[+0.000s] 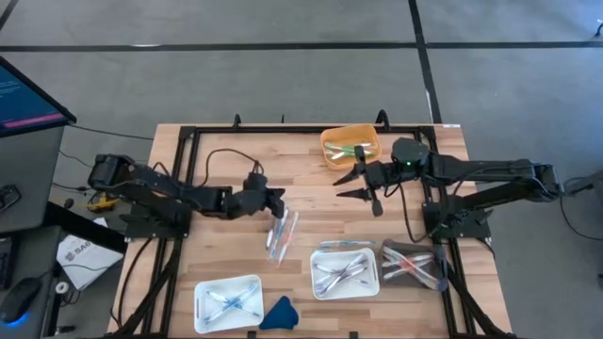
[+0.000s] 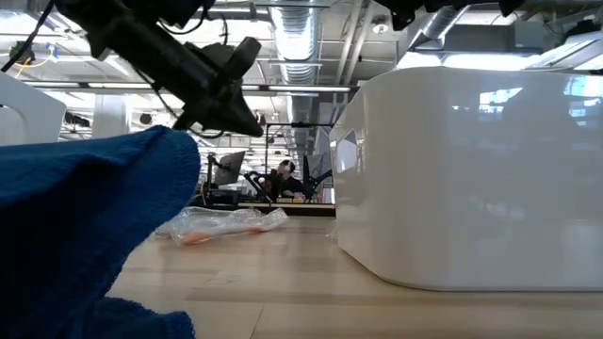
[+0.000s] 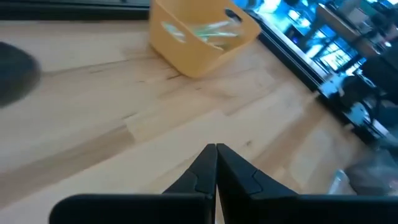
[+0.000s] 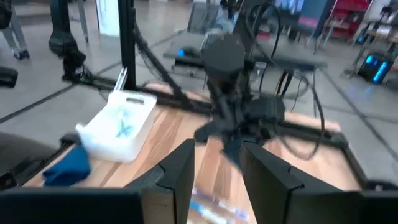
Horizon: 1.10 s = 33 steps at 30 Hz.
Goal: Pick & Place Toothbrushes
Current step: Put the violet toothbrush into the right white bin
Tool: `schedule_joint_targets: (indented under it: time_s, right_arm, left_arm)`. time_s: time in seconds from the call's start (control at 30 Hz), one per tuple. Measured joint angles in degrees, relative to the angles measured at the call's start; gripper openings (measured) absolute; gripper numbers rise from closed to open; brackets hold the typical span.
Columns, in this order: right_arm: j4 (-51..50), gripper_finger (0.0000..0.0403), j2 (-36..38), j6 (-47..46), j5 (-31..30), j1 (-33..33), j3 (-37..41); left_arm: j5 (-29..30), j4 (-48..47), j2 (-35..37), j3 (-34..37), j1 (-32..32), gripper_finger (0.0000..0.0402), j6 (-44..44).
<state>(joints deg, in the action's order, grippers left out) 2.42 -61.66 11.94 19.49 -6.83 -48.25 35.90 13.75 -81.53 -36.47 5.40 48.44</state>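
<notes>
- The toothbrushes (image 1: 283, 232) are thin, pale sticks with blue and pink touches; a small bundle of them, seemingly in clear wrap, lies loose on the wooden table (image 1: 226, 254) near the middle.
- More toothbrushes sit sorted in containers: green-accented ones in the orange bin (image 1: 350, 146) at the far edge, blue-accented ones in the white tray (image 1: 227, 303) at the near left, a mixed lot in the middle white tray (image 1: 345, 272), and pink or orange ones in the clear tray (image 1: 414, 264) at the near right.
- The left gripper (image 1: 279, 201) hovers just beside the far end of the loose bundle, its fingers clenched together with nothing between them.
- The right gripper (image 1: 369, 188) hangs above bare table just in front of the orange bin, its fingers standing apart and gripping nothing.
- A blue cloth (image 1: 279, 314) lies at the near edge between the two white trays.
- Only the high view shows all four containers and both arms at once.
- The low view is half blocked by the blue cloth and the wall of a white tray (image 2: 471, 179), yet shows the wrapped bundle (image 2: 221, 224) lying flat on the wood.
- The left wrist view shows the shut fingertips (image 3: 216, 163) meeting in a point, with the orange bin (image 3: 202, 37) and its green brushes beyond.
- The right wrist view shows its spread fingers (image 4: 176, 171), the left arm opposite, the white tray (image 4: 121, 127) and blue cloth (image 4: 67, 165).
</notes>
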Motion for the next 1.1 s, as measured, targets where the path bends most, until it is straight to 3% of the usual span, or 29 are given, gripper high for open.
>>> schedule_joint_targets:
  time_s: [0.37,0.6,0.7,0.9,0.97,1.1]
  right_arm:
    - [-5.36,0.0123,3.52,-0.8,0.02,0.02,0.13]
    - [-7.98,0.0123,5.56,-3.02,0.04,1.13,0.14]
    - [-9.03,0.0123,6.3,-2.95,0.11,2.11,0.15]
    - [-10.57,0.0123,6.65,-2.36,0.13,3.12,0.17]
    - [-10.88,0.0123,6.65,-2.36,0.13,3.06,0.17]
    - [-11.48,0.0123,6.65,-2.36,0.13,3.06,0.17]
  left_arm:
    - [2.49,6.06,-1.42,0.91,4.2,0.0,4.88]
    - [3.78,5.05,-6.3,-0.12,5.98,0.0,14.31]
    - [3.78,-3.49,-9.53,-4.91,6.87,0.0,17.84]
    - [0.13,-37.55,-15.0,-22.79,6.89,0.0,22.18]
    - [-5.3,-42.83,-15.6,-26.53,5.76,0.0,21.99]
    - [-18.41,-44.53,-15.24,-27.63,3.0,0.0,19.6]
